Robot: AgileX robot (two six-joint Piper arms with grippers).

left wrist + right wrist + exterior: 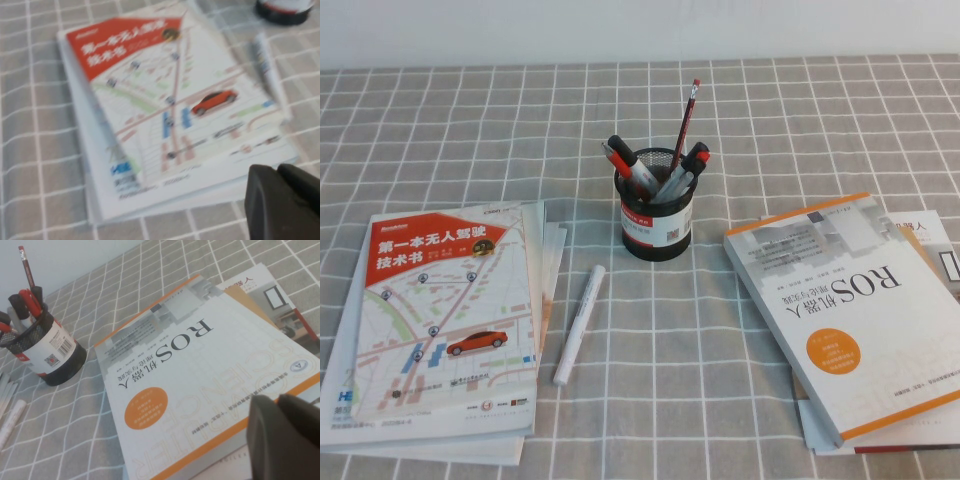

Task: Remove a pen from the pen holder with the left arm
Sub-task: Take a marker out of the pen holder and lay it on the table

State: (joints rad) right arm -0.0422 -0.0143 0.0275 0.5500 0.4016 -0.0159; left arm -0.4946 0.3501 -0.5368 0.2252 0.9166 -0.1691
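Observation:
A black mesh pen holder (655, 215) stands mid-table with a red pencil (686, 125) and several red-capped markers in it; the right wrist view also has the holder (50, 352). One white pen (579, 325) lies flat on the cloth left of the holder, beside the map-cover book (440, 310). Neither arm shows in the high view. My left gripper (278, 172) is shut and empty, hovering off the near edge of that book (170, 100), well away from the white pen (267, 65). My right gripper (277, 400) is shut over the ROS book (200, 375).
The ROS book (850, 300) lies on a stack of others at the right. A stack of thin booklets sits under the map-cover book at the left. A grey checked cloth (650, 420) covers the table.

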